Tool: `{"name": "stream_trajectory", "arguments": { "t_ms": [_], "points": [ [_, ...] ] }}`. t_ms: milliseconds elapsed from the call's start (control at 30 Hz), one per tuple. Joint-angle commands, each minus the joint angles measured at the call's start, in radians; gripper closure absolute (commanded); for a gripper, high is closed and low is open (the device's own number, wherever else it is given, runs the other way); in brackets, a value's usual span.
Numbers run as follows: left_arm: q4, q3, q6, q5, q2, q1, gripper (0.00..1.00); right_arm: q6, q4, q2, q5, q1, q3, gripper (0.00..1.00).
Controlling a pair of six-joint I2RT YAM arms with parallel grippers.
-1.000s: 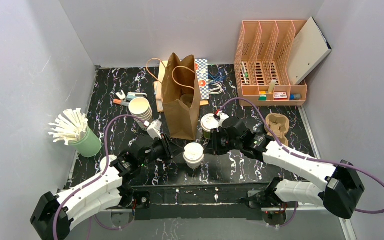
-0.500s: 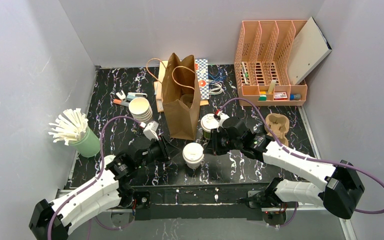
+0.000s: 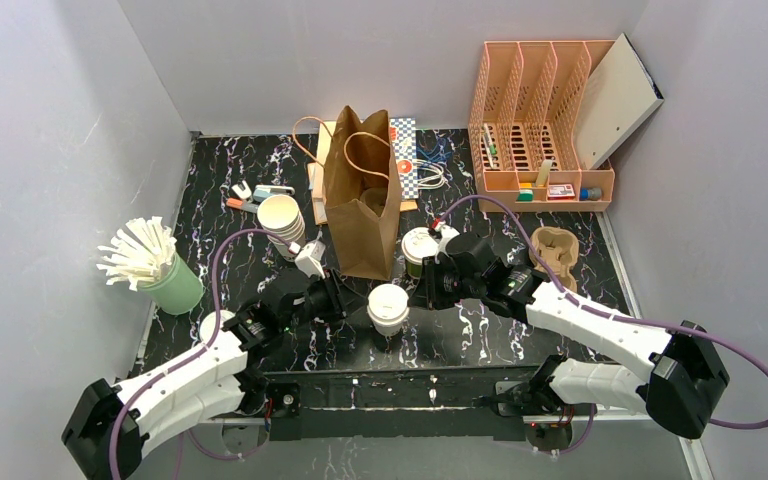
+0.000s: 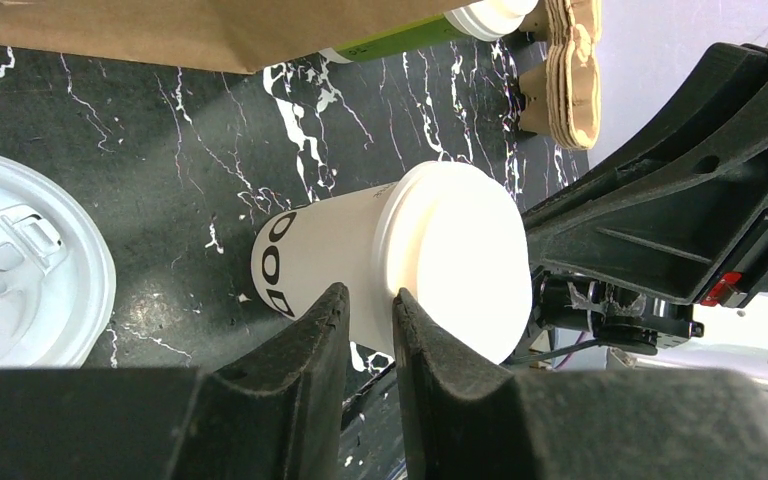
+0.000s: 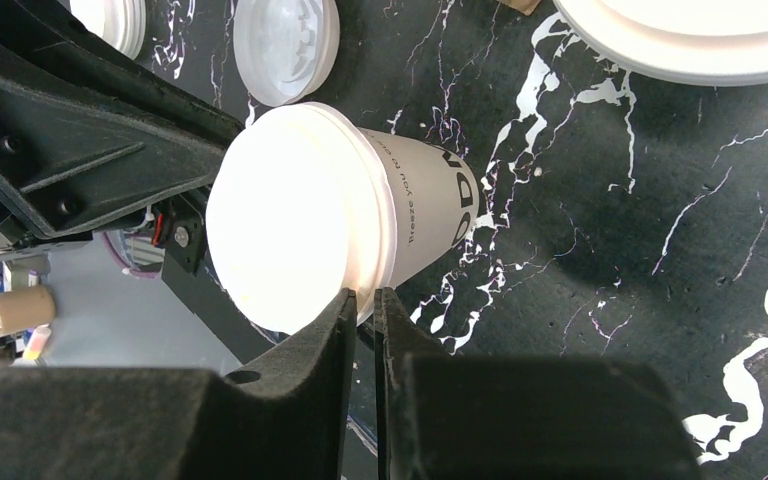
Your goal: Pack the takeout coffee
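Note:
The pale cream takeout coffee [image 3: 388, 305] with its white lid stands on the black marble table near the front, between my two grippers. My left gripper [image 3: 334, 297] is part open and empty, its tips just left of that cup [image 4: 400, 265]. My right gripper [image 3: 428, 291] is shut and empty, its tips just right of the cup's lid [image 5: 300, 215]. The green-sided takeout coffee [image 3: 418, 246] stands behind it, beside the open brown paper bag [image 3: 363, 195]. Its green side shows in the left wrist view [image 4: 400, 35] and its lid in the right wrist view [image 5: 700, 40].
A loose white lid [image 3: 215, 324] lies by the left arm. A stack of lidless cups [image 3: 282, 222] is left of the bag. A cardboard cup carrier [image 3: 552, 250] lies at the right, straws in a green holder [image 3: 150, 262] at the left, and an orange file organiser [image 3: 540, 120] at the back right.
My left gripper drew back a little from the cream cup, then came forward to its side again. The right arm and both cups have not moved.

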Motion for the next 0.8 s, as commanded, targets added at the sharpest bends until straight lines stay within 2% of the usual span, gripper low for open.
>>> {"name": "stream_trajectory", "arguments": {
  "t_ms": [0, 767],
  "points": [
    [0.037, -0.01, 0.004, 0.031, 0.015, -0.006, 0.78, -0.012, 0.005, 0.009, -0.011, 0.002, -0.01, 0.8],
    [-0.036, -0.004, 0.054, 0.034, 0.082, -0.006, 0.82, 0.004, -0.047, 0.074, -0.027, -0.004, -0.086, 0.8]
  ]
}}
